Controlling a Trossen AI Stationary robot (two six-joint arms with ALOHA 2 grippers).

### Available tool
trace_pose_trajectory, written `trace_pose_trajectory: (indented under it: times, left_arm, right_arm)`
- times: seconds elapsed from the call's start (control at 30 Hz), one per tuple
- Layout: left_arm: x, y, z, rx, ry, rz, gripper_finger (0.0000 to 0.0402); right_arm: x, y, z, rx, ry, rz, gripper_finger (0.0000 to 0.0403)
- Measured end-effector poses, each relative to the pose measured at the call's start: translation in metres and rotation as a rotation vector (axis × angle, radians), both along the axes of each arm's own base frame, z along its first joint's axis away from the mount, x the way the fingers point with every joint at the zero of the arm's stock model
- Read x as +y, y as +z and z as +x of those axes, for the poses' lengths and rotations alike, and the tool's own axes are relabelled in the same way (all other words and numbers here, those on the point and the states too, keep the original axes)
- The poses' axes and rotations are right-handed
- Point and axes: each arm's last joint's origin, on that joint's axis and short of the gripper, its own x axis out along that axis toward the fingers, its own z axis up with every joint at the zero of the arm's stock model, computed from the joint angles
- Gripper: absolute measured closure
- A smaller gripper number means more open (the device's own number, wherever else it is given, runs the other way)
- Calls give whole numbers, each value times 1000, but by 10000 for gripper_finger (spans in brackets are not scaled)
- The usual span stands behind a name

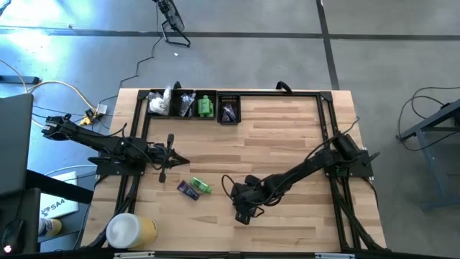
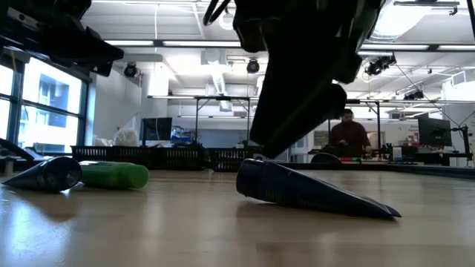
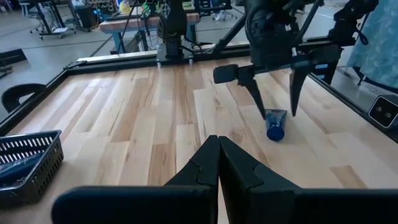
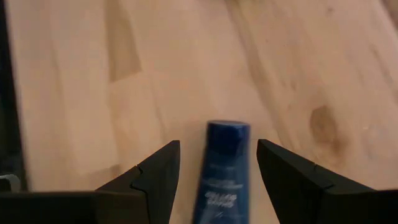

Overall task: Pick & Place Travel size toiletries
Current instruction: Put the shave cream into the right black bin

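Hangs low over the lower middle of the high view: the right gripper [image 4: 217, 147], fingers apart, one on each side of a blue tube [image 4: 225, 169] and, as far as the right wrist view shows, touching neither side. Lies flat on the bare worktop [image 1: 287, 137], that tube, well apart from everything else. Looks thick and round at one end and tapers to a flat crimped edge at the other in the low view. Probably weighs next to nothing, so no effort to lift, but likely soft in the body and smooth-skinned. Gives under a hard squeeze and may squirt out sideways or roll if pinched off-centre. Best to take hold across the round body near the thick end, where the fingers already line up, closing gently and squarely. Better to avoid the thin crimped end, which offers little to bite on and lets the tube swing. Also best to lower far enough to catch the widest part, without scraping the wood. Waits at the left of the high view with fingers pressed together: the left gripper [image 3: 218, 147]. Near the centre lie a green bottle [image 1: 202, 187] and a dark tube [image 1: 188, 189] side by side; at the top edge, black baskets [image 1: 228, 119] already hold a few items.
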Motion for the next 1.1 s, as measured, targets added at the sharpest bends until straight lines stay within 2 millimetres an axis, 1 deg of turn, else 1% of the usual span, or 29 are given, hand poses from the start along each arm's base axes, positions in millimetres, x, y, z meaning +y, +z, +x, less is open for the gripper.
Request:
trace_pose_trajectory:
  times: [0.2, 0.63, 0.8, 1.0, 1.1]
  left_arm:
    - [0, -1, 0, 6, 1, 2, 401]
    - [0, -1, 0, 7, 2, 2, 402]
    - [0, -1, 0, 12, 2, 3, 402]
    - [0, -3, -1, 39, 4, -5, 402]
    - [0, -3, 0, 39, 6, -15, 402]
  right_arm:
    - [-2, -3, 1, -17, -35, -55, 197]
    - [-2, -3, 1, -20, -40, -58, 197]
    - [-1, -14, 3, -6, -39, -62, 197]
    - [1, -21, 8, -14, -28, -32, 197]
    - [2, -25, 6, 7, -23, -41, 197]
